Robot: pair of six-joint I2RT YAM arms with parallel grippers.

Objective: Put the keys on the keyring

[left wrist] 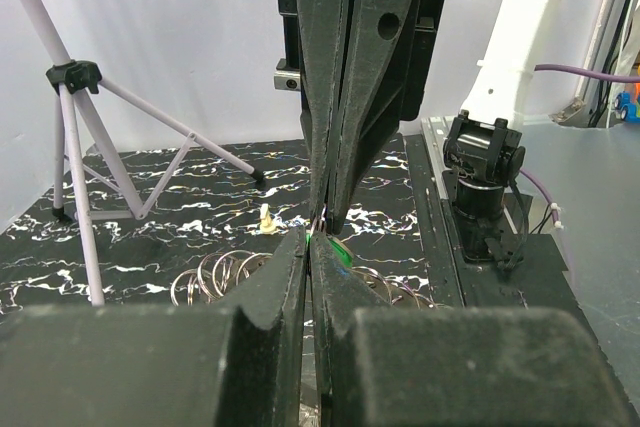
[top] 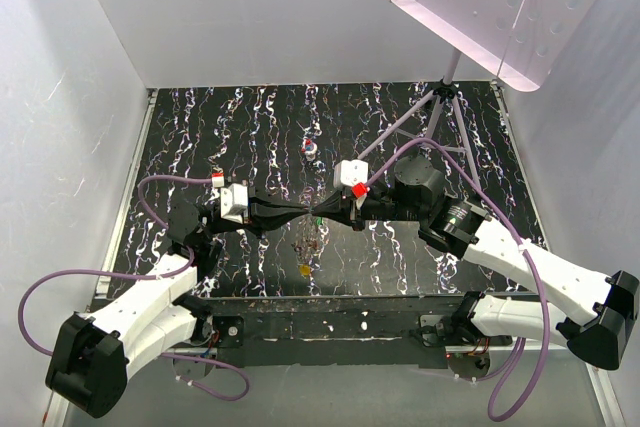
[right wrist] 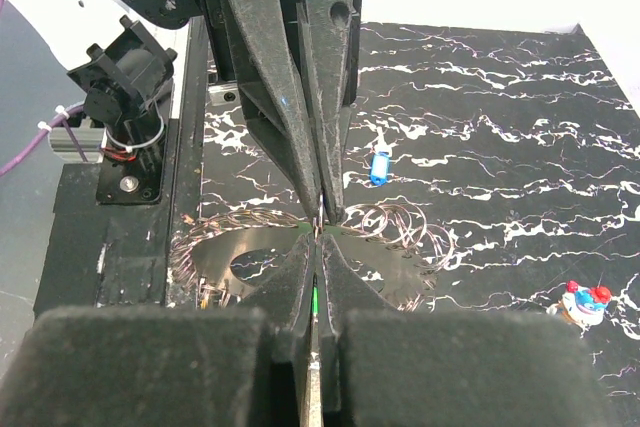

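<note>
My left gripper (top: 308,215) and right gripper (top: 328,215) meet tip to tip above the table's middle, both shut. The green key (left wrist: 340,252) sits at the meeting point, its head just past my left fingertips (left wrist: 300,247). A green sliver (right wrist: 314,302) also shows in the slit of my right gripper (right wrist: 317,237). A thin wire loop is pinched where the tips touch. The flat grey toothed keyring (right wrist: 225,252) hangs in the air under them, ringed by wire loops (left wrist: 215,272). A blue key (right wrist: 378,167) lies beyond, and a yellow key (top: 304,269) lies nearer the bases.
A red-white-blue blob (right wrist: 583,299) sits on the marbled mat (top: 420,247) behind the grippers, also seen from above (top: 310,147). A small beige lump (left wrist: 266,219) lies near the loops. A pale tripod (top: 440,107) with a tilted perforated board (top: 490,2) stands at the back right.
</note>
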